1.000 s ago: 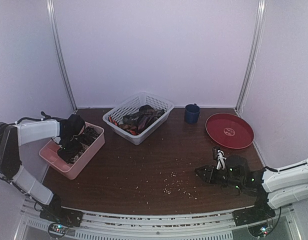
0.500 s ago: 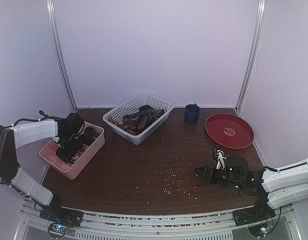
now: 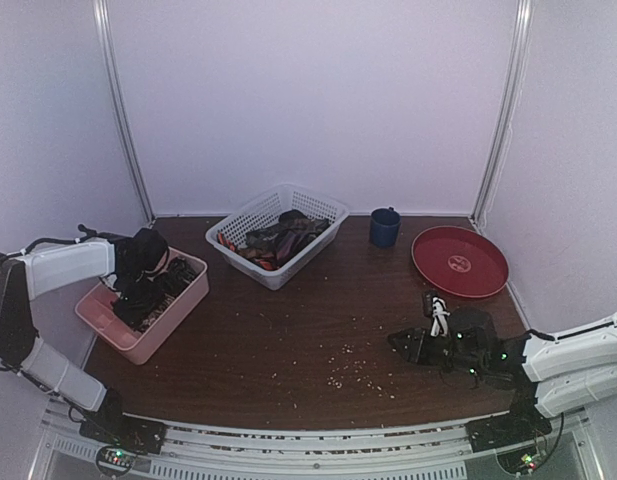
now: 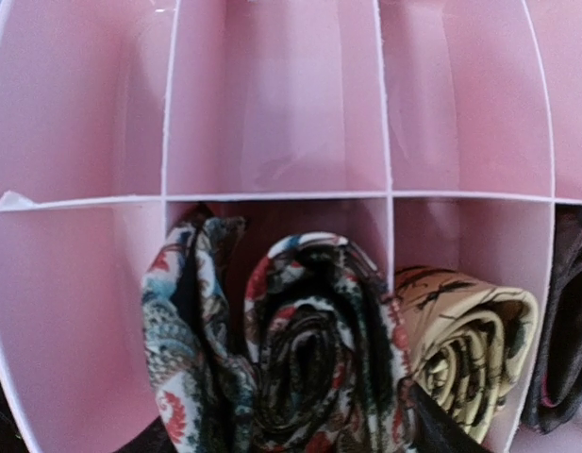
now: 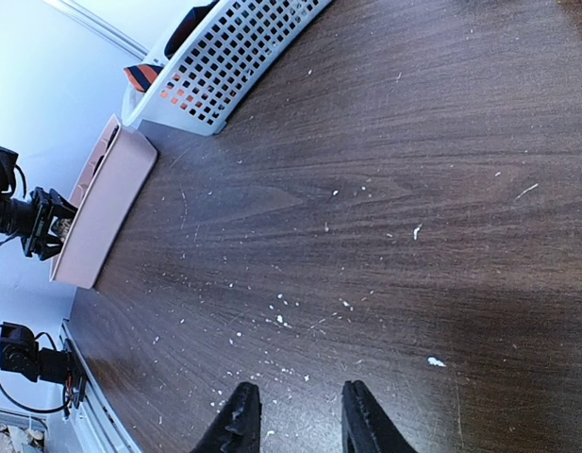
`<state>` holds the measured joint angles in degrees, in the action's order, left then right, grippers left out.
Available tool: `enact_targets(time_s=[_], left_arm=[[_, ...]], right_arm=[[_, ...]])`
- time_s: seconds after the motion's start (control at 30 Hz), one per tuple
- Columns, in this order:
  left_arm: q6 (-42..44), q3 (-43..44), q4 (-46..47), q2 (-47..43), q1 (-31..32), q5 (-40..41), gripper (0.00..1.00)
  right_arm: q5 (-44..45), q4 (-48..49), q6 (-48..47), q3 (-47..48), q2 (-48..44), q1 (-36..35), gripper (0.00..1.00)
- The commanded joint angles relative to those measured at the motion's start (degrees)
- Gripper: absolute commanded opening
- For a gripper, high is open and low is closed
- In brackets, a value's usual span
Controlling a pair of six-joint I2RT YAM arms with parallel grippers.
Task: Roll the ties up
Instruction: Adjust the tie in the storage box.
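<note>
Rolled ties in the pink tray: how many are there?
3, side by side: floral tie in the middle; tan tie just right of it; dark tie cut off at the right edge. More may be hidden below.

Open table right of the tray and in front of the basket

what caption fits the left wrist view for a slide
Rolled floral tie and rolled tan tie stand in neighbouring compartments of the pink tray

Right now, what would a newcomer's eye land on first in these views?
The rolled ties standing in the pink tray, on the left under the left gripper. Next, the white basket heaped with loose ties at the back centre, and the red plate to the right.
</note>
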<state>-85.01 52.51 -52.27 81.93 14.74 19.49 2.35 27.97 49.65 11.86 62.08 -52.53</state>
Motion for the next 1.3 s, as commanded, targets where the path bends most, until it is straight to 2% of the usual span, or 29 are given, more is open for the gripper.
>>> enact_targets(time_s=[0.0, 0.13, 0.3, 0.47, 0.73, 1.17, 1.27], left_arm=[[-0.78, 1.77, -5.10, -1.75, 0.37, 1.55, 0.59], [-0.26, 2.39, -5.32, -2.63, 0.37, 2.46, 0.61], [-0.34, 2.50, -6.43, -3.50, 0.33, 2.42, 0.71], [-0.35, 2.70, -6.97, -5.91, 0.36, 2.58, 0.72], [1.62, 5.50, -8.33, -6.76, 0.32, 2.78, 0.70], [3.19, 0.41, -4.24, -6.21, 0.36, 1.36, 0.66], [3.13, -1.34, -3.50, -6.98, 0.35, 0.16, 0.58]], right_arm=[[0.29, 0.12, -0.36, 0.91, 0.66, -0.34, 0.31], [0.26, 0.51, -0.25, 0.66, 0.84, -0.43, 0.31], [0.44, 0.44, -0.20, 0.55, 0.60, -0.45, 0.31], [0.46, 0.36, -0.14, 0.39, 0.41, -0.48, 0.31], [0.38, -0.02, -0.51, 1.43, 0.96, -0.64, 0.31], [0.89, -0.61, -0.72, 1.48, 0.59, -0.99, 0.31], [1.07, -0.63, -0.73, 1.66, 0.66, -1.04, 0.31]])
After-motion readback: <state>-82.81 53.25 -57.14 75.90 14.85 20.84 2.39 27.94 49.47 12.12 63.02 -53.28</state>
